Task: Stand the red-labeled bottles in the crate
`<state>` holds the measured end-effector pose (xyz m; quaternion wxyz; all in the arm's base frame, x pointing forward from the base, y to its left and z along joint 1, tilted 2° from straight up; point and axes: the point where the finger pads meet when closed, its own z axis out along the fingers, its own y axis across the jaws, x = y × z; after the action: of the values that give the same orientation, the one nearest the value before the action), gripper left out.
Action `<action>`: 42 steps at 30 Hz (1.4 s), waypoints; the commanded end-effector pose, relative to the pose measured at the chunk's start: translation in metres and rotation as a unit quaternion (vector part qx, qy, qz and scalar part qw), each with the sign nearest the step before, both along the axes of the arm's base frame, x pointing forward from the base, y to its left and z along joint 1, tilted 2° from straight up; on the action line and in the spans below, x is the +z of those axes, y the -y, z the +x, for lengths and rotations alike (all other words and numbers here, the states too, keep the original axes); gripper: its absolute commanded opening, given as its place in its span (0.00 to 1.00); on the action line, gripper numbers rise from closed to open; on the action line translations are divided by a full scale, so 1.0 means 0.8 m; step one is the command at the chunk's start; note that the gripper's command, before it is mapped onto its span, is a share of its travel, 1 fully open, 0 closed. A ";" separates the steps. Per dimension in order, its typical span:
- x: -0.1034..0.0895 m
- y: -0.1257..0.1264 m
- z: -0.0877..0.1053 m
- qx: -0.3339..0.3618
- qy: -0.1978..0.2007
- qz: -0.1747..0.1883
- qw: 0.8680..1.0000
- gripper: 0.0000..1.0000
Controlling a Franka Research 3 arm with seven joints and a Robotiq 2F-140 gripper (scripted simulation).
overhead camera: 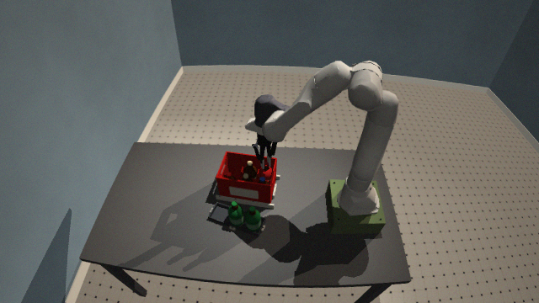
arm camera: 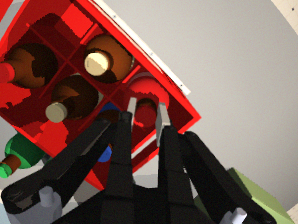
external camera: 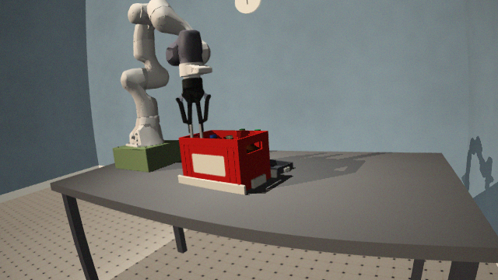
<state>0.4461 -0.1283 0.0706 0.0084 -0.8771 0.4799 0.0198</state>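
Note:
The red crate stands level on the table. My gripper points down into its corner cell nearest the robot base and is shut on the neck of a red-labeled bottle. That bottle looks upright inside the cell; its base is hidden. Other cells hold a cream-capped bottle, a tan-capped one, a red-capped one and a blue-capped one. The tray holds two upright green bottles.
White strips run along the crate's foot. The tray lies close beside the crate's labeled long side, its green bottles near the crate. The green robot base block stands apart from both. Crate walls and dividers closely surround the fingertips.

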 end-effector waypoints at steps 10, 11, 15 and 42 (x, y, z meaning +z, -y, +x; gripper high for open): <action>-0.004 0.000 0.005 0.000 0.005 -0.003 1.000 0.00; -0.005 0.000 0.005 0.000 0.005 -0.003 1.000 0.00; -0.006 0.000 0.005 0.000 0.005 -0.003 1.000 0.00; -0.011 0.000 0.005 0.000 0.005 -0.003 1.000 0.00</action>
<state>0.4465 -0.1282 0.0598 0.0085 -0.8771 0.4799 0.0189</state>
